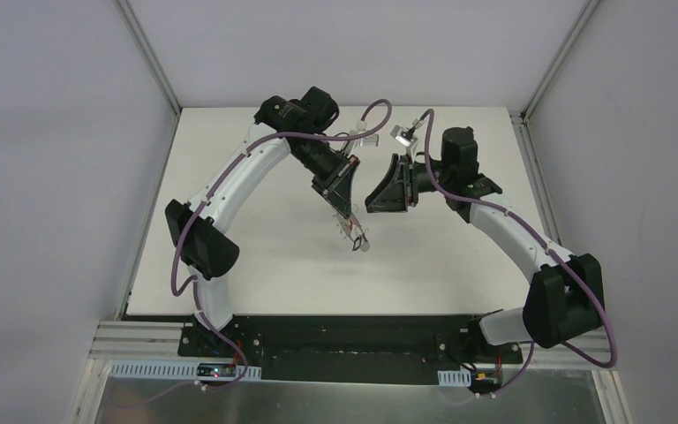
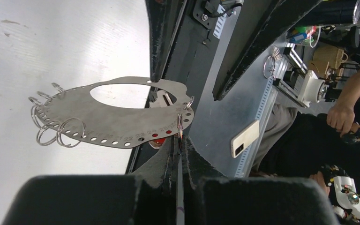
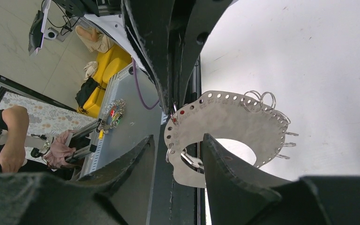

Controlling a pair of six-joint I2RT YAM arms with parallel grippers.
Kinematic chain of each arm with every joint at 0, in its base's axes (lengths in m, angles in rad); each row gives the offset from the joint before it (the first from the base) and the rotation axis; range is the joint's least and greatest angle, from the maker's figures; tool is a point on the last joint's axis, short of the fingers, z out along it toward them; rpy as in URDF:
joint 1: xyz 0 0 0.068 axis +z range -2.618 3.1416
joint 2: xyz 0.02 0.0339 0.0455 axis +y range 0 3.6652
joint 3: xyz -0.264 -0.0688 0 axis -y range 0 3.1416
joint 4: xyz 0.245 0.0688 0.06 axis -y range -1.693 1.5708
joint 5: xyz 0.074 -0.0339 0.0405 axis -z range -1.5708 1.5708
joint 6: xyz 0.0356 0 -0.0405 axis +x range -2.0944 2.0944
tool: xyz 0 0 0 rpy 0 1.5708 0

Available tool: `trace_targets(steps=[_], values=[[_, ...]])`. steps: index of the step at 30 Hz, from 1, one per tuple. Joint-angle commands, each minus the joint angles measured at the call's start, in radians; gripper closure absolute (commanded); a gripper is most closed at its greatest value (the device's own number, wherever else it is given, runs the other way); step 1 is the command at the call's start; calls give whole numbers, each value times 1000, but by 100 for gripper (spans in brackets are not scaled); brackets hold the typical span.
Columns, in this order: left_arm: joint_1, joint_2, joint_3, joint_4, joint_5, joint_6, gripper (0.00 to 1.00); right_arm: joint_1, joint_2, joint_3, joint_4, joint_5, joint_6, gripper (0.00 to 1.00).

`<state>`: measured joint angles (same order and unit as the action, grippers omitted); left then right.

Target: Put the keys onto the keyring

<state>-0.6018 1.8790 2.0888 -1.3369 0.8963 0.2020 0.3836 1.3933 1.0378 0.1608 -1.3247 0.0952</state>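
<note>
L tool (image 2: 179,140) is pinched shut on a wire loop at the rim of the keyring (image 2: 117,117) & holds it up over the white counter (image 2: 51,47). Wire loops (image 2: 58,131) stick out at the far end. A bit of the red key (image 2: 156,142) peeks out by the grip. R tool (image 3: 177,138) is open, fingers apart, right by the keyring, not holding it.

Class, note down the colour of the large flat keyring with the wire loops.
The keyring is plain silver-grey metal, clearest in the left wrist view.
</note>
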Motion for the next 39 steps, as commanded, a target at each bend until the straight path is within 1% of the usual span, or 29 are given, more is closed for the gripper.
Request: trace_targets(steps=[1, 3, 8, 13, 23, 25, 27, 30, 31, 36, 39], values=[[-23, -15, 35, -65, 41, 4, 100, 15, -9, 13, 121, -14, 65, 55], [-31, -19, 30, -50, 50, -7, 100, 18, -1, 3, 174, -14, 111, 55], [-39, -18, 25, -25, 71, -18, 100, 33, 9, 0, 202, -17, 140, 55], [-39, -15, 28, -8, 70, -26, 100, 47, 13, -11, 228, -25, 161, 62], [-39, -20, 27, -2, 54, -25, 100, 65, 18, -29, 252, -36, 176, 71], [-39, -22, 25, -2, 52, -24, 100, 66, 20, -30, 253, -36, 178, 75], [-39, -21, 25, -1, 50, -23, 100, 70, 22, -27, 253, -38, 181, 82], [-39, -25, 25, 1, 48, -23, 100, 73, 24, -23, 257, -44, 185, 96], [-39, -25, 25, 1, 49, -22, 100, 72, 24, -20, 258, -47, 186, 100], [-26, -50, 7, 33, 57, -17, 100, 56, 26, 0, 259, -32, 204, 100], [2, -107, -60, 140, 76, -56, 91, 35, 26, 16, 268, -17, 229, 100]])
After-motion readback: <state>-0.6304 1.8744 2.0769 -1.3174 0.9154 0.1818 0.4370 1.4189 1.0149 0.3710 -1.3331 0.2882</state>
